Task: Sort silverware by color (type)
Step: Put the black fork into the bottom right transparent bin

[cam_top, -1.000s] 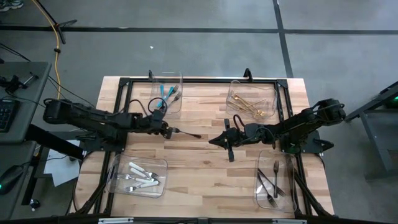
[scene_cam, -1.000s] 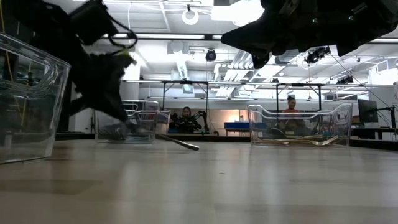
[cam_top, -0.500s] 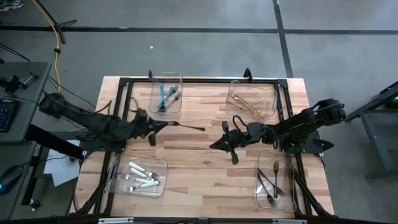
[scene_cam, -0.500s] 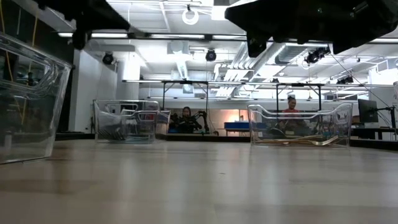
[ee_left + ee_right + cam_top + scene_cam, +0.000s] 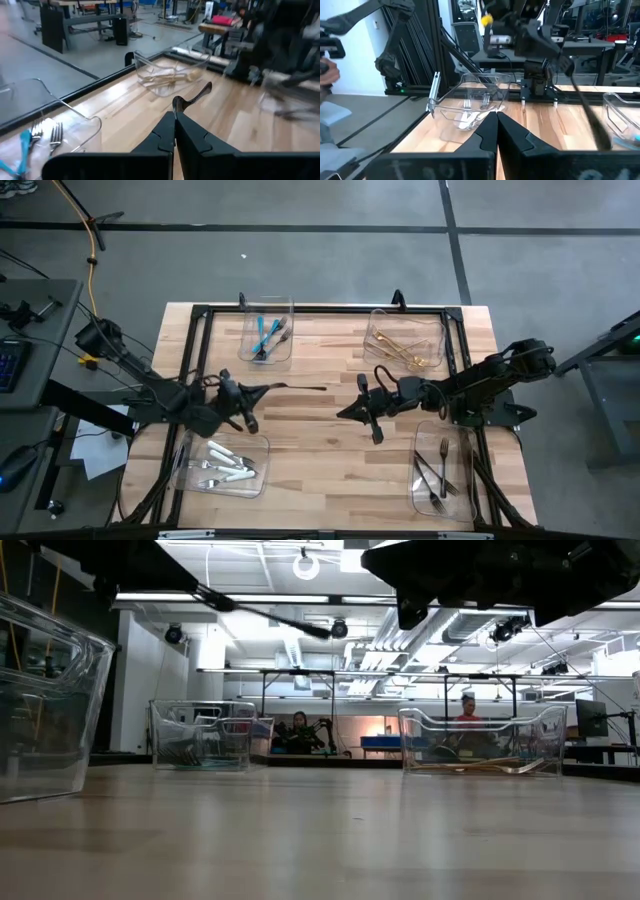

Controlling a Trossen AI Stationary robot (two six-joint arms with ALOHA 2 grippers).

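My left gripper point(image 5: 260, 391) hovers over the table's left middle, shut on a dark steel utensil point(image 5: 298, 388) that sticks out toward the table's right. The utensil also shows high up in the low view point(image 5: 270, 613). My right gripper point(image 5: 343, 411) hangs shut and empty over the table's middle, its fingers pointing left. The rest of the silverware lies sorted in clear bins: teal pieces point(image 5: 263, 335) at far left, gold point(image 5: 405, 350) at far right, white-handled point(image 5: 228, 464) at near left, dark steel point(image 5: 438, 475) at near right. My left gripper pinches one end of the dark utensil point(image 5: 176, 106) between its two fingers. The fingers come nearly level from the table's left and lie along the utensil. It reaches out ahead of the fingertips to its broad free end point(image 5: 205, 90), lifted clear of the table.
A black frame point(image 5: 300, 311) runs round the tabletop. The four clear bins stand near its corners, and bare wood point(image 5: 310, 445) lies between them. Beyond the table the low view shows seated people point(image 5: 467, 710) and other workbenches.
My left gripper has risen and rolled its wrist, staying shut on the dark utensil. The utensil's free end, which rested on the table, is now lifted well clear. The left arm has stayed over the table's left side.
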